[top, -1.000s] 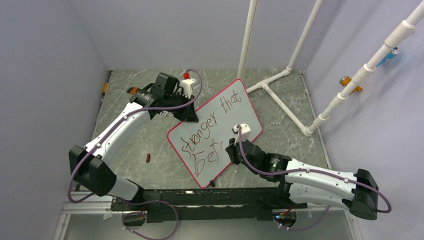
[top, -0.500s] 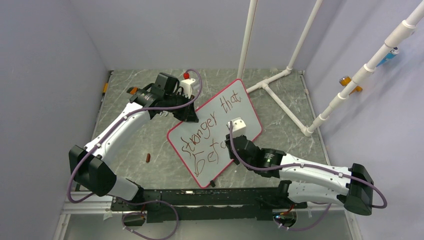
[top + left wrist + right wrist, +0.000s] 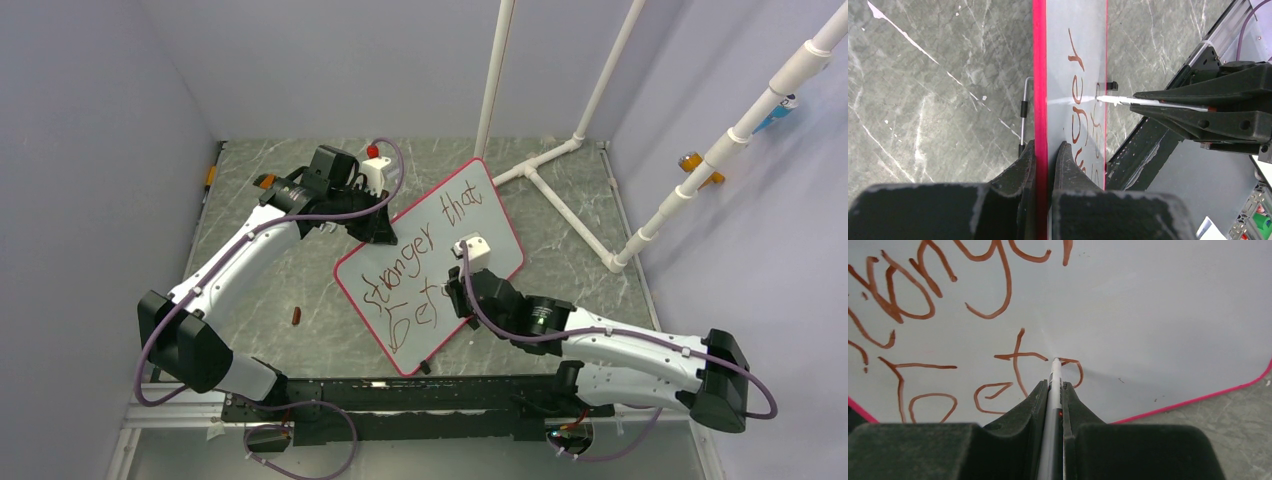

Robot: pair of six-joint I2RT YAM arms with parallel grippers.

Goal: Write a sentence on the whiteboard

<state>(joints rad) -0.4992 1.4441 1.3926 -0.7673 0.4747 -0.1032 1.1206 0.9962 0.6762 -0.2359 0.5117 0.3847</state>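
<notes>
Right gripper [image 3: 1054, 386] pinches a white marker [image 3: 1055, 371], tip touching the whiteboard [image 3: 1158, 315]; left gripper [image 3: 1046, 152] clamps the board's pink rim [image 3: 1039, 60].

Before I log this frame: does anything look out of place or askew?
The whiteboard sits diagonally, not square to the table edges, its rim clamped by the left gripper. A small dark red piece lies loose left of it.
</notes>
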